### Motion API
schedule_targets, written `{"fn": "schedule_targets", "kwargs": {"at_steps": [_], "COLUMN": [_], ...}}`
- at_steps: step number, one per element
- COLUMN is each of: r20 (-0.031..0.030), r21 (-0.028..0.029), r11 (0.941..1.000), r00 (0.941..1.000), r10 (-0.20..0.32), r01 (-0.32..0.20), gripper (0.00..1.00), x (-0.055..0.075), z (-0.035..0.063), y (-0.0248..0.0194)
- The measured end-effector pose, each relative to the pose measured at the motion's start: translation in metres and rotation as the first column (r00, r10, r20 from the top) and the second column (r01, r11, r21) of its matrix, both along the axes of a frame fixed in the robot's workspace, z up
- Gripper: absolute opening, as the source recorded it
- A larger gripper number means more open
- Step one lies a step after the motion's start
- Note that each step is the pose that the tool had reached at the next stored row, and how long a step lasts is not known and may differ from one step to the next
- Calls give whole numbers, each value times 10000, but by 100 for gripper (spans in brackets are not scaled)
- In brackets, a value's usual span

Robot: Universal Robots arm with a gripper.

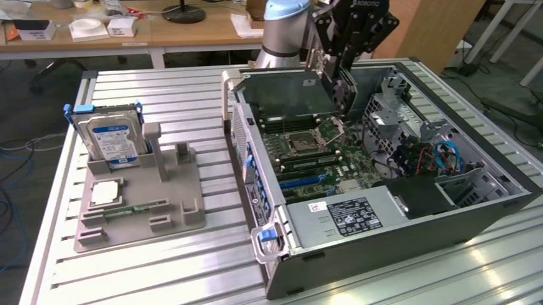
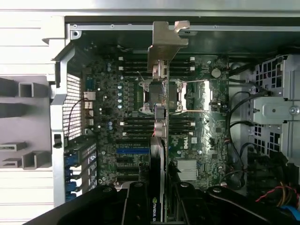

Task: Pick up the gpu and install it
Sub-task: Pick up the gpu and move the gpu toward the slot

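We see two fingers point(image 2: 136, 206) clenched on one gpu point(image 2: 160, 117), one open case point(image 1: 407, 229) beneath them, one hard drive point(image 1: 110, 136) well apart.

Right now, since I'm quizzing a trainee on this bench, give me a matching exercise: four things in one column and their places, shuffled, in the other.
Things
1. gpu
2. hard drive
3. memory stick
4. CPU socket

Places
A. lying flat on the gray holder
B. on the board inside the case
C. clamped in the gripper, over the board
D. standing upright in the holder

Pairs: 1-C, 2-D, 3-A, 4-B
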State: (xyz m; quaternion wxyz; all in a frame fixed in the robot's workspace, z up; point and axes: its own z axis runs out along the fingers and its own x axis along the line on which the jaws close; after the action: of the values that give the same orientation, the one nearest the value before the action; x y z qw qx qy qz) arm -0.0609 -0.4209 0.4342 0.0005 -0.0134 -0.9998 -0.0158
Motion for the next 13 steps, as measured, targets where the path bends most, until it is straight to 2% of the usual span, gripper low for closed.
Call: {"fn": "schedule_targets", "kwargs": {"at_steps": [4, 13], "r20": [0, 0], "r21": [0, 8], "r11": [10000, 10000], "r00": [10000, 10000], "r10": [-18, -17], "r01": [18, 17], "gripper": [26, 26], "x": [91, 92], "z": [0, 0], "y": [0, 0]}}
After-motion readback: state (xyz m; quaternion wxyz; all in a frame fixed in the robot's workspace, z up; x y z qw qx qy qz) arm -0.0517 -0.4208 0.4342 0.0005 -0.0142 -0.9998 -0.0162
